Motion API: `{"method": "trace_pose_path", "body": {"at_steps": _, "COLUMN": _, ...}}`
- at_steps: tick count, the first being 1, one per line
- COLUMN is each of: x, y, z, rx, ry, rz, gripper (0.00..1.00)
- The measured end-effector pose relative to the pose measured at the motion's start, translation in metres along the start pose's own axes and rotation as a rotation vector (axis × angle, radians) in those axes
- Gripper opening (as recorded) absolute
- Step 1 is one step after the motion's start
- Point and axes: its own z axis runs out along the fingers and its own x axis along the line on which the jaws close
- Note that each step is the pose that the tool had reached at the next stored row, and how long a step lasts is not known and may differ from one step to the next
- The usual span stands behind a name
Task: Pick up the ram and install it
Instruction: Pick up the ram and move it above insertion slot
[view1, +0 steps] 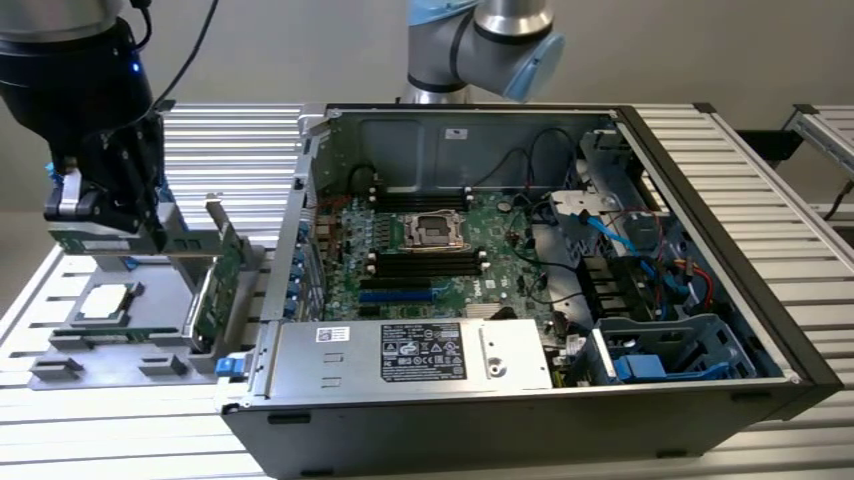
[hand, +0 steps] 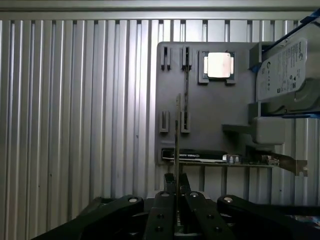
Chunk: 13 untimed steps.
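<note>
My gripper (view1: 100, 222) hangs at the exterior view's left, above the grey parts holder (view1: 80, 350). It is shut on the ram (view1: 96, 243), a thin green stick held lengthwise just under the fingers. In the wrist view the ram (hand: 177, 131) appears edge-on, rising from between the black fingers (hand: 165, 192) of the gripper (hand: 177, 184), lifted clear of the holder (hand: 210, 115). The open computer case (view1: 694, 180) lies to the exterior view's right. Black memory slots (view1: 427, 265) run across its green motherboard (view1: 400, 290) below the processor socket (view1: 435, 230).
On the holder sit a square processor (view1: 107, 300) (hand: 219, 65), an upright green expansion card (view1: 218, 285) (hand: 220, 158) and a hard drive (hand: 287, 70). The case's near side carries the power supply (view1: 414, 350), with cables and a drive cage (view1: 667, 350) beside it. The table is ribbed metal (hand: 75, 125).
</note>
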Motion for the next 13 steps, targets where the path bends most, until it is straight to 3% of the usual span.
{"method": "trace_pose_path", "body": {"at_steps": 5, "x": -0.008, "y": -0.0096, "z": -0.0114, "rx": 0.0001, "ry": 0.0001, "rz": 0.000, "gripper": 0.14}}
{"method": "trace_pose_path", "body": {"at_steps": 13, "x": -0.022, "y": -0.0320, "z": -0.0202, "rx": 0.0001, "ry": 0.0016, "rz": 0.000, "gripper": 0.14}}
